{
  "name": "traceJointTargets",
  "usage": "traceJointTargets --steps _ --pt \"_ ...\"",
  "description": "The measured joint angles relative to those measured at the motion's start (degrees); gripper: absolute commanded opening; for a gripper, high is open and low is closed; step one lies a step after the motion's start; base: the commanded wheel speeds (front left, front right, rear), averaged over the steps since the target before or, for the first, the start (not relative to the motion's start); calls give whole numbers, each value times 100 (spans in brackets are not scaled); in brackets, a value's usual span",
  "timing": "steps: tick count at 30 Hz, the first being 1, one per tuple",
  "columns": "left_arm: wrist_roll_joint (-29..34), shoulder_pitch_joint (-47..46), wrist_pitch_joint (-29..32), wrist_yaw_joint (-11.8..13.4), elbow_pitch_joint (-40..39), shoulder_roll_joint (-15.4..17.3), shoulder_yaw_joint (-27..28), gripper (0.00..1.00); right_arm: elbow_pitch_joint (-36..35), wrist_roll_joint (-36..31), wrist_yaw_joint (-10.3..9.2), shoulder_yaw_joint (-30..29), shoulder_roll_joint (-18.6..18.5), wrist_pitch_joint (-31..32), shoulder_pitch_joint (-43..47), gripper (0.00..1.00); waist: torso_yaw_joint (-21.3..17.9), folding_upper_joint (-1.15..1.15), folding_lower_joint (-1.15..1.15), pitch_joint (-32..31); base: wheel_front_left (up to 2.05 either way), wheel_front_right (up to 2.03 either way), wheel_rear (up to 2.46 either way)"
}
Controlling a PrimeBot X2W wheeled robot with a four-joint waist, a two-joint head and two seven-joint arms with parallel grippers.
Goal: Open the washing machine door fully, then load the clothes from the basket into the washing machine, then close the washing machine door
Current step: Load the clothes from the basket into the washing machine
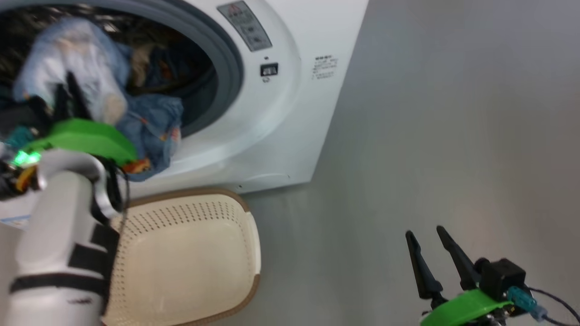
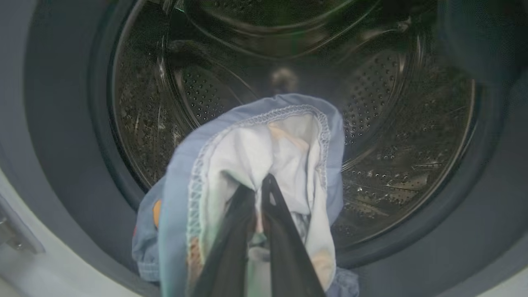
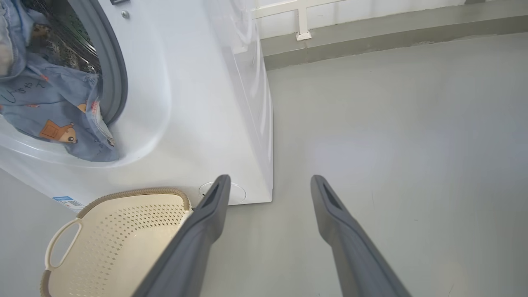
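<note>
The white washing machine (image 1: 294, 113) stands with its mouth uncovered; its door is out of view. My left gripper (image 2: 260, 185) is shut on a light-blue and white piece of the clothes (image 2: 264, 148), held in front of the steel drum (image 2: 392, 136). In the head view that piece (image 1: 77, 68) hangs at the drum mouth, above the left gripper's fingers (image 1: 72, 93). More blue clothes (image 1: 152, 131) drape over the grey gasket's lower lip and hang outside. The cream basket (image 1: 190, 258) sits on the floor below, its inside bare. My right gripper (image 1: 426, 240) stands open over the floor at the lower right.
Grey floor (image 1: 453, 136) stretches to the right of the machine. In the right wrist view a low grey kerb (image 3: 371, 37) and a white frame foot (image 3: 303, 35) stand at the back. The basket (image 3: 115, 235) lies well to the left of my right gripper (image 3: 268, 185).
</note>
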Motion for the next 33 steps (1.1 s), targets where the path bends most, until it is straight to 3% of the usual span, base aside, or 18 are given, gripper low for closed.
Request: traceJointTargets --steps 6,13,28,33 --pt "189 -1042 0 -42 772 476 218 0 3 153 0 158 -4 0 -421 100 -345 0 0 682 0 0 0" --pt "324 -1879 0 -41 1234 809 486 0 24 332 0 332 -1 0 -586 100 -807 0 0 1331 0 0 0" --pt "759 -2869 0 31 1580 1212 570 0 40 381 0 448 9 0 -695 100 -1551 0 -1 2027 0 0 0" --pt "801 -3265 0 8 1192 1225 692 0 35 380 0 446 11 0 -696 100 -1618 0 -2 2151 0 0 0"
